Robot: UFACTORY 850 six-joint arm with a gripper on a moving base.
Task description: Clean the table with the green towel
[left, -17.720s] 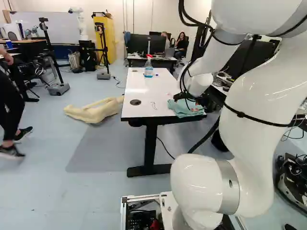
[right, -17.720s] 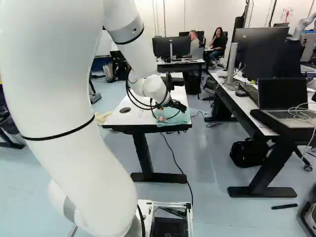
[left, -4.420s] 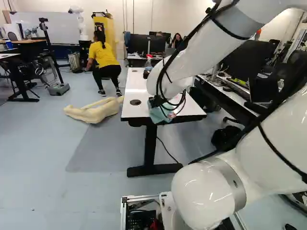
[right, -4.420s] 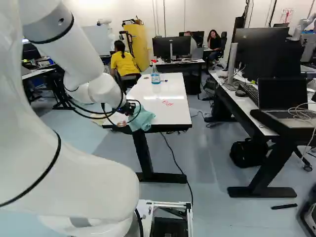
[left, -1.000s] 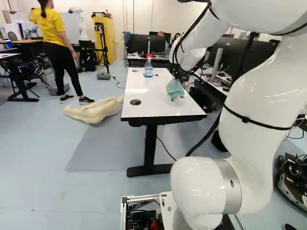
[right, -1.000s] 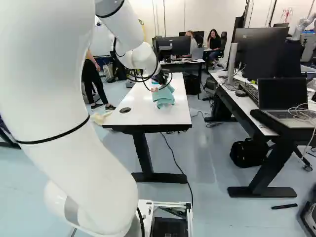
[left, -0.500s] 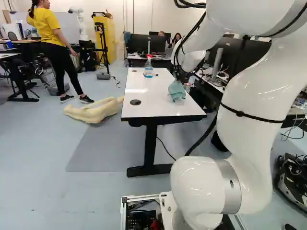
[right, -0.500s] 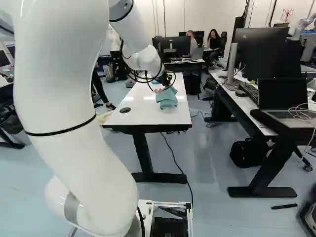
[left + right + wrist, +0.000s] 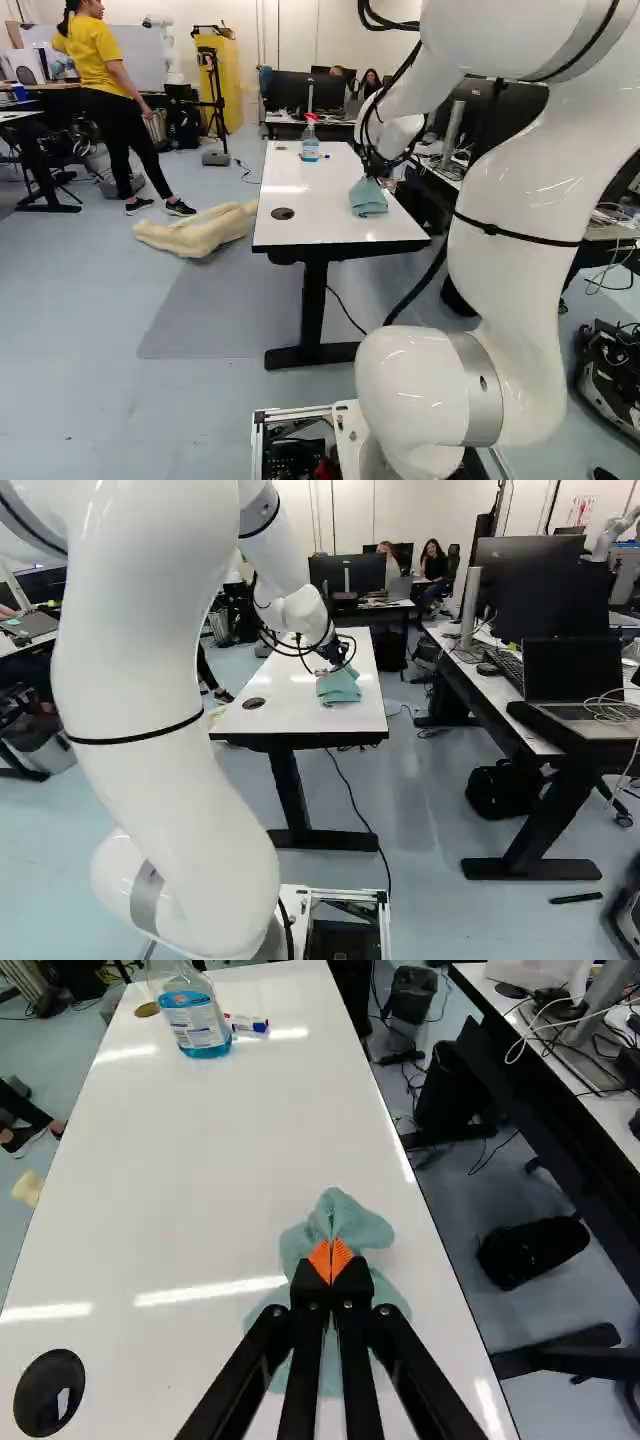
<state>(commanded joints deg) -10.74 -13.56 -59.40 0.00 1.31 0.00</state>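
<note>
One hand (image 9: 331, 1262) grasping one green towel (image 9: 346, 1220) on one white surface (image 9: 200, 1190)
Best wiped with the cloth pressed flat, in light overlapping strokes, fingertips kept off the top, turning short of the single spray bottle (image 9: 196, 1022); two round grommets (image 9: 50, 1392), and marker pens (image 9: 247, 1024) bunched too closely to count surely

No words or numbers are showing clearly enough to read; a label (image 9: 192, 1022) is covering the front of the spray bottle (image 9: 310, 143) standing on the white table (image 9: 180, 1180), its small print blurring, and red marks (image 9: 582, 510) on the far wall are appearing too small to read
</note>
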